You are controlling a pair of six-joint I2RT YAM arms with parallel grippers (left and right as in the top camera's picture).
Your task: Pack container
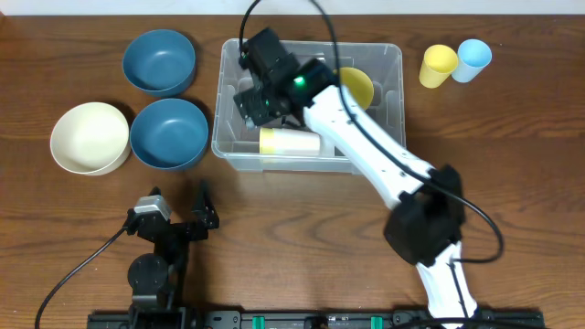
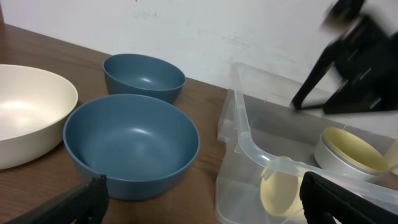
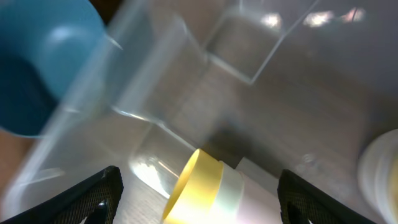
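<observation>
The clear container (image 1: 366,47) stands at the back centre of the table. A stack of nested cups (image 1: 288,142), yellow rim outermost, lies on its side along the front wall inside. A yellow-lined bowl (image 1: 358,87) rests in the container's right half. My right gripper (image 1: 251,105) reaches down into the left half. In the right wrist view the right gripper (image 3: 199,199) is open, its fingers (image 3: 93,196) apart on either side of the cup stack (image 3: 214,190) with gaps showing. My left gripper (image 1: 178,215) stands open near the front left, holding nothing.
Two blue bowls (image 1: 160,61) (image 1: 169,132) and a cream bowl (image 1: 90,137) sit left of the container. A yellow cup (image 1: 439,66) and a light blue cup (image 1: 473,59) stand at the back right. The left wrist view faces the near blue bowl (image 2: 130,143) and the container's rim (image 2: 249,143).
</observation>
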